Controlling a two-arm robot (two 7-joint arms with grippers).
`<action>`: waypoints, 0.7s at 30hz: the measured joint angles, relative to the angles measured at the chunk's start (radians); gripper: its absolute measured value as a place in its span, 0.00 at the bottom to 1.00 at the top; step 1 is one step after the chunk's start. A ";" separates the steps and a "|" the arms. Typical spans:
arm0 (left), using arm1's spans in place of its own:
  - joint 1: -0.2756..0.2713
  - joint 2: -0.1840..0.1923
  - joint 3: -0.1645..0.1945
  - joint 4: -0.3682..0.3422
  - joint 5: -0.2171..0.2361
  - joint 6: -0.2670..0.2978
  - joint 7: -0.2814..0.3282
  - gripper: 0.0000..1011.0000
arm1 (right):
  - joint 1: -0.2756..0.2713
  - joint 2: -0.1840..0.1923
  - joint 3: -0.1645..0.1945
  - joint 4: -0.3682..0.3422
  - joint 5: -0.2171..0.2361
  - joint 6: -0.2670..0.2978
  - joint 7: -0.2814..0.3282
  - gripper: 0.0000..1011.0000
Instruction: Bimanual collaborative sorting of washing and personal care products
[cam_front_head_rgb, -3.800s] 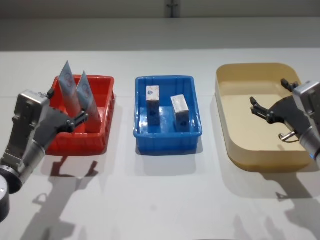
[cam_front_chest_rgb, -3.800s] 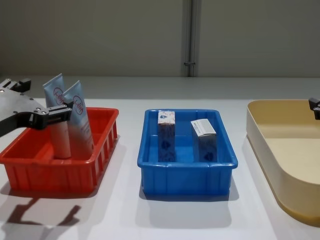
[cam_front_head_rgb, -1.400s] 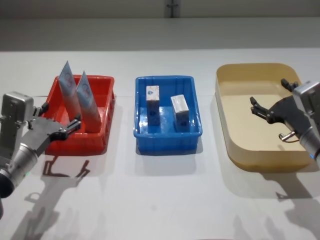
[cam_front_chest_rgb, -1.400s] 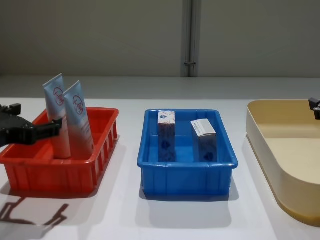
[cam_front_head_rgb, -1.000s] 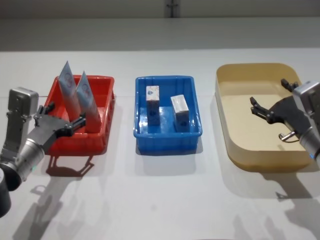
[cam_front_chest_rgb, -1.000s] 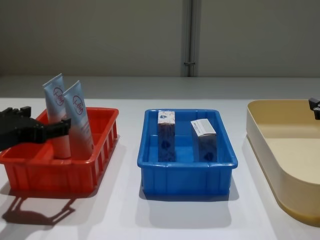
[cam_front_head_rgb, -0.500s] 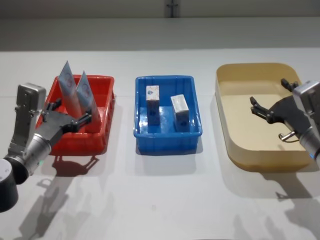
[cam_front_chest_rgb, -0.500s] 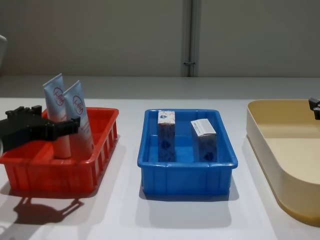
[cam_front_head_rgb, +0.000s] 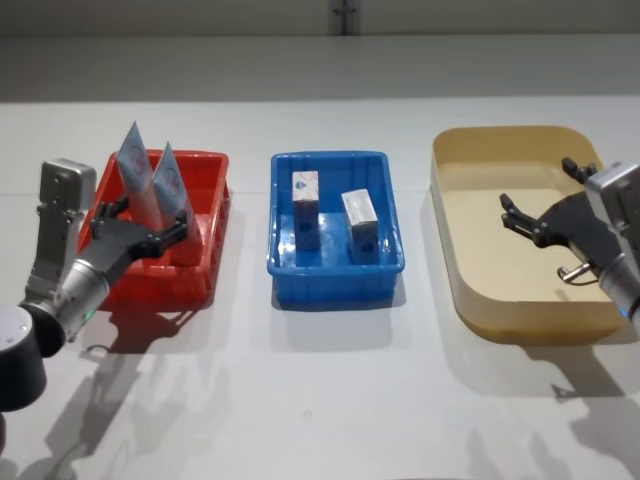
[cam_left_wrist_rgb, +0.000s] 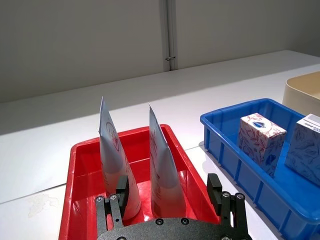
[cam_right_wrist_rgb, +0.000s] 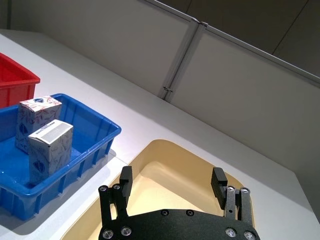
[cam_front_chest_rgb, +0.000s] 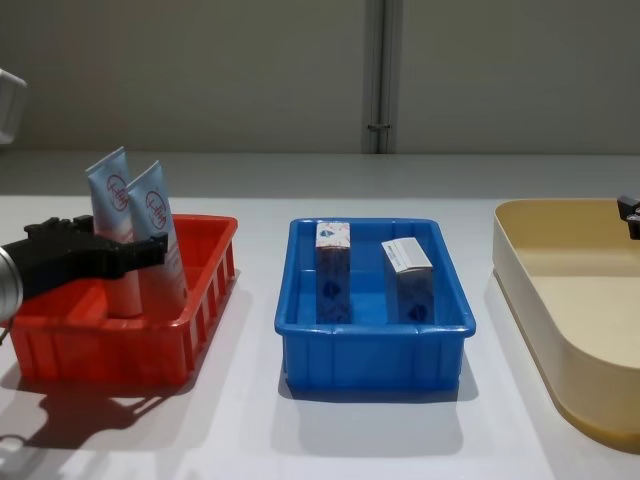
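The left end effector (cam_front_head_rgb: 150, 220), spread wide and empty, is set at the two squeeze tubes (cam_front_head_rgb: 135, 165) standing in the red tub (cam_front_head_rgb: 205, 157). The right tube (cam_front_head_rgb: 172, 188), seemingly untouched, should be centred before closing. The right end effector (cam_front_head_rgb: 538, 185) is parked open over the beige tub (cam_front_head_rgb: 500, 131).

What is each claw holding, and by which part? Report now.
Nothing is held. The left claw is open at the squeeze tubes in the red tub, closed on neither; the right claw hangs open and empty over the beige tub.
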 joint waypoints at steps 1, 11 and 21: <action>-0.003 -0.002 -0.001 0.004 0.001 0.000 -0.002 0.99 | 0.000 0.000 0.000 0.000 0.000 0.000 0.000 0.99; -0.031 -0.029 -0.007 0.041 0.020 -0.010 -0.029 0.99 | 0.000 0.000 0.000 0.000 0.000 0.000 0.000 0.99; -0.069 -0.059 -0.020 0.105 0.042 -0.022 -0.045 0.99 | 0.000 0.000 0.000 0.000 0.000 0.000 0.000 0.99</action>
